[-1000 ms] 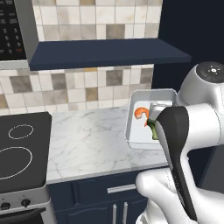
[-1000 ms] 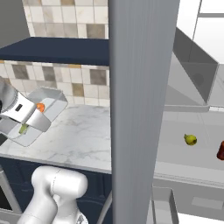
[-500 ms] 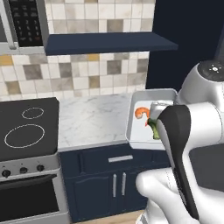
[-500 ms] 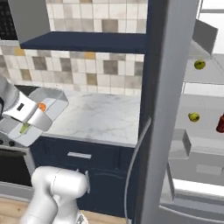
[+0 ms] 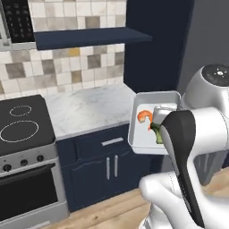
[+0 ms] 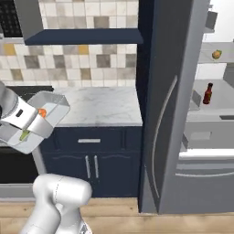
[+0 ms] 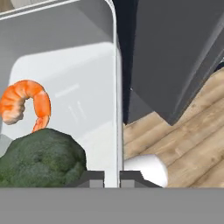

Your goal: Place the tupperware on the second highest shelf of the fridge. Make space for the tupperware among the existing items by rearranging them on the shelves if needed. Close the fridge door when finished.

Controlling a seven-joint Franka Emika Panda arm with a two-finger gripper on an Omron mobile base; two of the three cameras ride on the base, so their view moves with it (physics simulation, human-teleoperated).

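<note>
Nearest, in the hand view: gripper (image 7: 112,175) pinched shut on the thin side wall of the tupperware (image 7: 83,74), one dark tip on each face of the wall. Inside the tray, a green broccoli floret (image 7: 41,157) close to the tips and an orange shrimp (image 7: 24,103) just beyond it. Past the tray's edge, wooden floor (image 7: 192,131) below.

In the left base view: tupperware (image 5: 147,118) held up in the air off the front edge of the marble counter (image 5: 85,109), tipped so its open side faces the camera. Below the counter, navy cabinets (image 5: 105,163); to the left, a black stovetop (image 5: 20,125).

In the right base view: tupperware (image 6: 50,112) carried at the left, well apart from the fridge (image 6: 176,114) at the right. Fridge door swung open. Farther in, on pale grey shelves (image 6: 215,89), a dark red bottle (image 6: 208,93) standing upright, and on a higher shelf a small yellow-green fruit (image 6: 216,54).
</note>
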